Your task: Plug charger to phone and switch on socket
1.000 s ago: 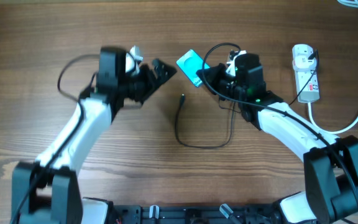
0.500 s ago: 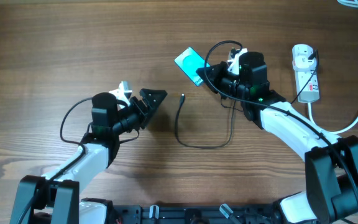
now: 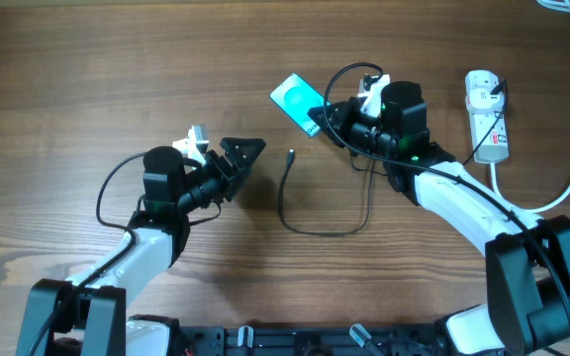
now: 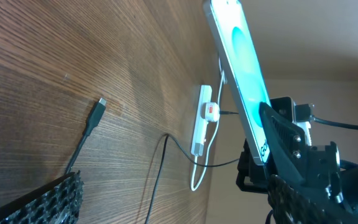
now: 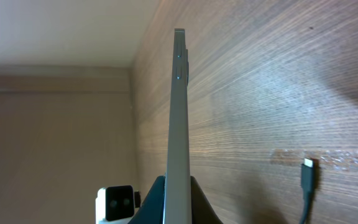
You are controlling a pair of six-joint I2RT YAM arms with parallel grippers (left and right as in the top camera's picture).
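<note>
Right gripper [image 3: 319,117] is clamped on one end of the phone [image 3: 296,100] (tilted, turquoise screen lit), the charger [image 3: 292,155] tip lies loose just robot-side of the phone, and the left gripper [image 3: 250,149] gapes wide and empty off to the phone's left.

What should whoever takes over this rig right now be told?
Left gripper: open, empty, beside the charger tip.
Right gripper: shut on the phone, held tilted above the table.
Charger: lying on the table, tip free, not in the phone.
Socket: far right; switch position unreadable.
Done: phone picked up.
Left: grasp the tip, plug it into the phone, switch the socket on.
</note>
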